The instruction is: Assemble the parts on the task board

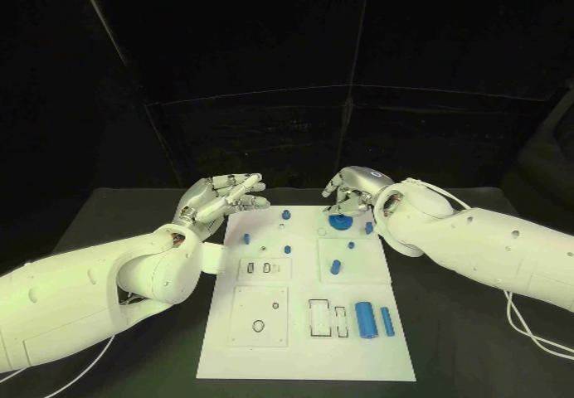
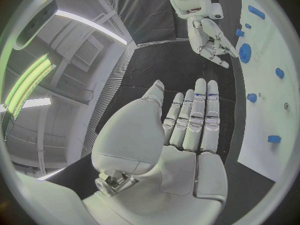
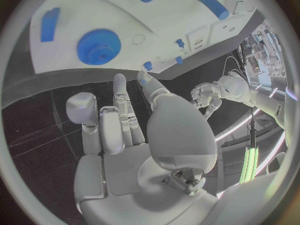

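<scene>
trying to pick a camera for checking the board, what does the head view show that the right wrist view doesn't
Head view alone: the whole task board, with two blue cylinders lying side by side near its front right corner and the dark-outlined slots beside them.

Right wrist view alone: the teeth on the blue gear, plus the right hand from behind, holding nothing.

Both: the gear, the board's far end, small blue pegs, and the left hand, open.
</scene>
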